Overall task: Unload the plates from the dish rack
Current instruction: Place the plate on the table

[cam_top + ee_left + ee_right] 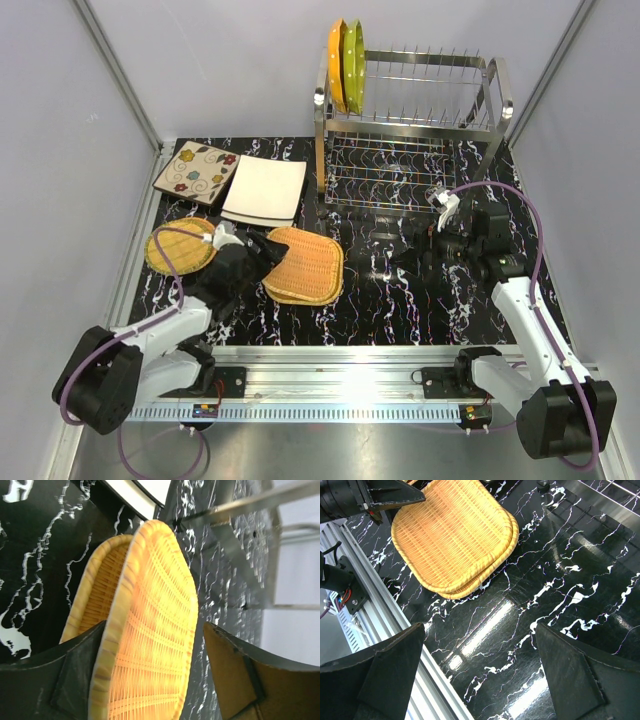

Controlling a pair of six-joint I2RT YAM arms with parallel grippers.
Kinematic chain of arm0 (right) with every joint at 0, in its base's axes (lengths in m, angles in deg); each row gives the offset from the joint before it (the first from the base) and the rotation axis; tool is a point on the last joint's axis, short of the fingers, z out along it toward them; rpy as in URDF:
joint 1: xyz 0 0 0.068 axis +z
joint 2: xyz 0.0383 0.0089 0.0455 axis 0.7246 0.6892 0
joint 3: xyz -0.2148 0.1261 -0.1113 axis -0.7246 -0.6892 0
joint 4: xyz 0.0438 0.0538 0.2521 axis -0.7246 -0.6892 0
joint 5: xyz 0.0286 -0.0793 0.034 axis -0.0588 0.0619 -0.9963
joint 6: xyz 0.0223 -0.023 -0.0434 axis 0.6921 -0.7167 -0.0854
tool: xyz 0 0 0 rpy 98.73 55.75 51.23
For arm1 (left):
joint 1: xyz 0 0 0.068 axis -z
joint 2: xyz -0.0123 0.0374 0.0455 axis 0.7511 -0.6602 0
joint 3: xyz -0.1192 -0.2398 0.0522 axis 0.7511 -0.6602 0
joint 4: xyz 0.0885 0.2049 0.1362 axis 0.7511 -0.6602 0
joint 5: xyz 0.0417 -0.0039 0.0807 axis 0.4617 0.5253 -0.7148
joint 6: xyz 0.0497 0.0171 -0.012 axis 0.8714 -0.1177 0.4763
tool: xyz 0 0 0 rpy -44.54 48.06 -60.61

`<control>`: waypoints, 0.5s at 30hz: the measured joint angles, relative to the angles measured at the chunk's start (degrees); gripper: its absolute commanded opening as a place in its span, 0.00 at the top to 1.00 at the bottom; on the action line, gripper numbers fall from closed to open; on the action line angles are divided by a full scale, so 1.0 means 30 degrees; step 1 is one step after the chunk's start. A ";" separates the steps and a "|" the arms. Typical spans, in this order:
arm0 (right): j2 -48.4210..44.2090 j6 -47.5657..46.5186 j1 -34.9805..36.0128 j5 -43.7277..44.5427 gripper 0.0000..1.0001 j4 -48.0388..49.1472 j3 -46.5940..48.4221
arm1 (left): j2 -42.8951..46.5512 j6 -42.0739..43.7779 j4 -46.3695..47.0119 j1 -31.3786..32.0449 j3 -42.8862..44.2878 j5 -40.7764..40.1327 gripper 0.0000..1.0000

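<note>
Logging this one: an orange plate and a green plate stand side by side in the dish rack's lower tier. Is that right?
Not quite. The orange plate and the green plate do stand side by side, but in the upper tier of the dish rack, at its left end, not the lower. The top external view shows it.

Top cam sits high up behind the arm bases, looking down and forward across the whole table (400, 290), with the dish rack (410, 150) at the far end. Left wrist cam peers out through the left pincer (150, 627), super close, almost edge-on along the stacked wicker plates (155, 580). Right wrist cam looks down through the right pincer (480, 627) from higher up, at the table. All three share those wicker plates, and the right wrist one also catches the left pincer.
</note>
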 measured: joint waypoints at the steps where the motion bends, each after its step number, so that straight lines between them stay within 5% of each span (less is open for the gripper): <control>1: 0.0000 0.0000 0.0000 0.0000 0.00 0.0000 0.0000 | -0.0117 0.0313 -0.0765 0.0197 0.0554 -0.0073 0.17; 15: 0.0000 -0.0029 0.0000 -0.0007 0.00 -0.0007 -0.0007 | -0.3177 0.3045 -0.7009 0.1872 0.4466 -0.0758 0.07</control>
